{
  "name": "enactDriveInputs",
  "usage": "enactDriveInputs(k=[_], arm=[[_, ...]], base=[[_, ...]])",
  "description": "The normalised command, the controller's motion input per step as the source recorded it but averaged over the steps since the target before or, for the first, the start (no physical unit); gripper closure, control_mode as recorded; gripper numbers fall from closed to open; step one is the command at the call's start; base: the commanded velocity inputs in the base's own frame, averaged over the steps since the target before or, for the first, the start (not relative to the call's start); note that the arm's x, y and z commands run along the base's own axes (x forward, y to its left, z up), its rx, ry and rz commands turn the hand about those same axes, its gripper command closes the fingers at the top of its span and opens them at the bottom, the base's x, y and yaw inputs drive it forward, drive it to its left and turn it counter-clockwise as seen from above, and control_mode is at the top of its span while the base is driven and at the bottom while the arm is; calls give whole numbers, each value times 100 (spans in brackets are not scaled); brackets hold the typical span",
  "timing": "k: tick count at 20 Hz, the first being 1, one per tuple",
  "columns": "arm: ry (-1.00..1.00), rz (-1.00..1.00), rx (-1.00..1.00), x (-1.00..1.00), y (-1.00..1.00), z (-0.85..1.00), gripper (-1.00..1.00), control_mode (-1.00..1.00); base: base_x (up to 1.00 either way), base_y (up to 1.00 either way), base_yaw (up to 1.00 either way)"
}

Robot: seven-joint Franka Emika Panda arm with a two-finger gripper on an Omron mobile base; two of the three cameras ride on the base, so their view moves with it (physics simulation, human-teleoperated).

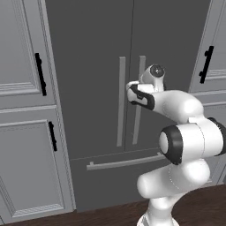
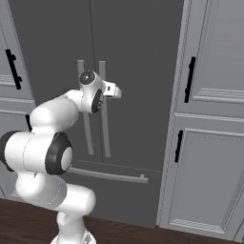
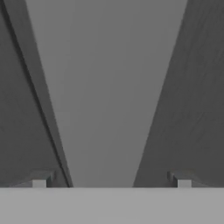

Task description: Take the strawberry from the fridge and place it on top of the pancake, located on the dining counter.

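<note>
Left base view
Fridge (image 1: pixel 97 88): dark grey, both doors seen shut, set between light grey cabinets (image 1: pixel 26 110) with short black handles.
Handles: two long pale bars are seen upright at the meeting edges of the doors; a third bar (image 1: pixel 126 162) runs across the lower drawer.
Arm: raised from the lower right corner, wrist bent toward the right-hand bar (image 1: pixel 137 119).
Claw: hidden behind the wrist here; its state cannot be told from this side.

Right base view
Fridge: doors shut, floor of dark wood (image 2: pixel 143 233) below it.
Claw (image 2: pixel 117 91): a pale block at the arm's end, held just at the right-hand bar (image 2: pixel 104 119), above its middle. Contact cannot be told.

Hand view
Bar (image 3: pixel 105 96): seen very close as a broad pale strip widening toward the top edge, dark door surface on both sides.
Fingertips (image 3: pixel 40 181): seen spread wide, one at each side of the bar's lower end, neither pressed against it.

Strawberry: nothing of it can be seen with the fridge doors shut.
</note>
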Motion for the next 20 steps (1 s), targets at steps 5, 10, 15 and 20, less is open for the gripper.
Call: enactDriveInputs(k=[5, 10, 15, 20], arm=[[-5, 0, 0, 56, 0, -9, 100, -100], [-7, 0, 0, 40, 0, -8, 100, -100], [2, 0, 0, -28, -22, 0, 100, -100], [0, 0, 0, -93, -68, -5, 100, -100]], base=[[0, 0, 0], [0, 0, 0], [0, 0, 0], [0, 0, 0]])
